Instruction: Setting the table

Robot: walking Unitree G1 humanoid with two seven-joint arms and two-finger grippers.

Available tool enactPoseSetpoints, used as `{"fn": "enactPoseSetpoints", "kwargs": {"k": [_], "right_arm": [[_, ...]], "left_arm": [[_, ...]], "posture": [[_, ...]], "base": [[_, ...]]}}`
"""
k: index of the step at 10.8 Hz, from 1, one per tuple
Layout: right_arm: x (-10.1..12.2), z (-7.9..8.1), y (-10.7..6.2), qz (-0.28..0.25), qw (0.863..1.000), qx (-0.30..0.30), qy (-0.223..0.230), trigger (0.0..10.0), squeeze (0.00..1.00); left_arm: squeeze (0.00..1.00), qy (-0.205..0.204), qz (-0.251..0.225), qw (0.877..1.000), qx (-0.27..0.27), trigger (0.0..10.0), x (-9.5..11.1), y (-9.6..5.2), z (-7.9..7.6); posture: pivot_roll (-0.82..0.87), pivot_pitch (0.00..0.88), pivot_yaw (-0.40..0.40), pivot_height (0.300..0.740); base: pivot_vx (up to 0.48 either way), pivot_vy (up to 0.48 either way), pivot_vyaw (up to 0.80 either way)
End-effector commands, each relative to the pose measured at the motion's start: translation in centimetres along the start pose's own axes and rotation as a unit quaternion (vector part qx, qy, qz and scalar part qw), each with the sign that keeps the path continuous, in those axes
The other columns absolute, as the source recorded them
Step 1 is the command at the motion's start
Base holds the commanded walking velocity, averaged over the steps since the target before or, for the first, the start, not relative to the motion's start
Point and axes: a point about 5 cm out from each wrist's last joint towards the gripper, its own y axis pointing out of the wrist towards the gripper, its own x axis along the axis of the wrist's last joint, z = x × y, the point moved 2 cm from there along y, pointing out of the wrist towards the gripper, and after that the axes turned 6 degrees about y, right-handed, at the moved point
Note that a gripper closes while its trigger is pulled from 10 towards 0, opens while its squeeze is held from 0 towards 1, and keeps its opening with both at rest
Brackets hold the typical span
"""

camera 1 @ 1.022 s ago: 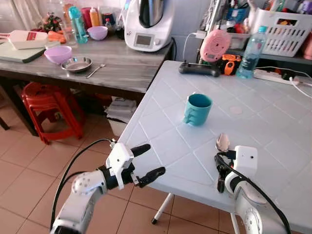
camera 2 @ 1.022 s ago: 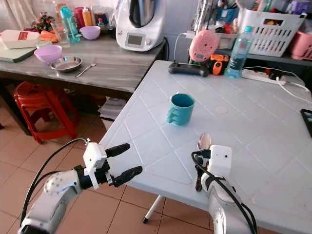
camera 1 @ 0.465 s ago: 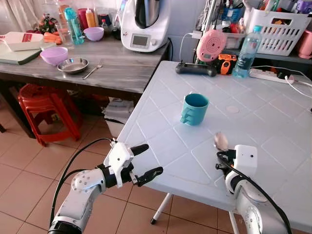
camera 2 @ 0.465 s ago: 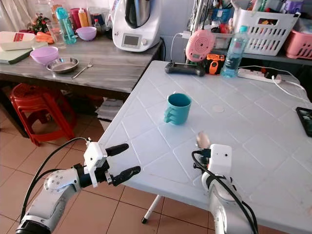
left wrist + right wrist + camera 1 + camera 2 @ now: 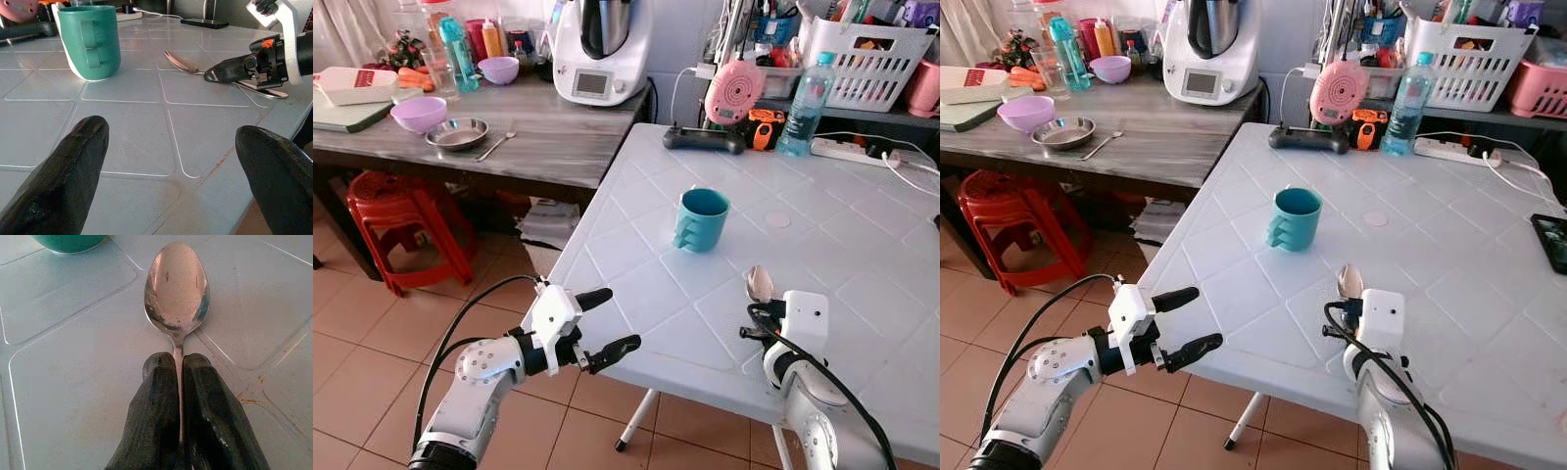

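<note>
Low, right pincer [image 5: 179, 377] pinching shiny oval-bowled spoon [image 5: 177, 289] over tiled plastic table [image 5: 636, 235]; left pincer [image 5: 607, 321] spread.

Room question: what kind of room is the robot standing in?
Probably a home kitchen or dining corner. A food processor stands on the wooden counter with bowls, and a teal mug sits on the white plastic table where the right gripper holds a spoon.
</note>
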Motion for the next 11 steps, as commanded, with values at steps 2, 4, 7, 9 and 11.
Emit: {"fn": "enactPoseSetpoints", "kwargs": {"k": [2,4,7,9,11], "right_arm": [[-0.4,1.0,0.0,0.018,1.000,0.007,0.018,0.0,0.00],[2.6,2.2,-0.2,-0.044,0.998,0.014,0.035,0.0,0.00],[4.7,2.6,-0.6,-0.115,0.993,0.026,0.022,0.0,0.00],[5.9,3.0,-1.0,-0.160,0.986,0.036,0.003,10.0,0.00],[6.7,3.4,-1.4,-0.196,0.980,0.039,-0.016,10.0,0.00]], "left_arm": [[0.00,0.002,-0.025,0.999,0.045,10.0,1.0,0.2,1.4],[0.00,-0.023,-0.048,0.980,0.191,10.0,1.8,-0.2,4.7],[0.00,-0.020,-0.048,0.948,0.316,10.0,2.0,-1.0,7.0],[0.00,-0.045,-0.047,0.933,0.353,10.0,1.7,-1.3,7.7],[0.00,-0.066,-0.054,0.927,0.364,10.0,1.8,-1.2,8.0]], "posture": [[-0.04,0.012,0.031,0.740],[-0.05,0.013,0.033,0.740],[-0.04,0.016,0.020,0.740],[-0.03,0.015,0.020,0.740],[-0.03,0.011,0.021,0.740]], "base": [[0.000,0.000,0.00],[0.000,0.000,0.00],[0.000,0.000,0.00],[0.000,0.000,0.00],[0.000,0.000,-0.40]]}}
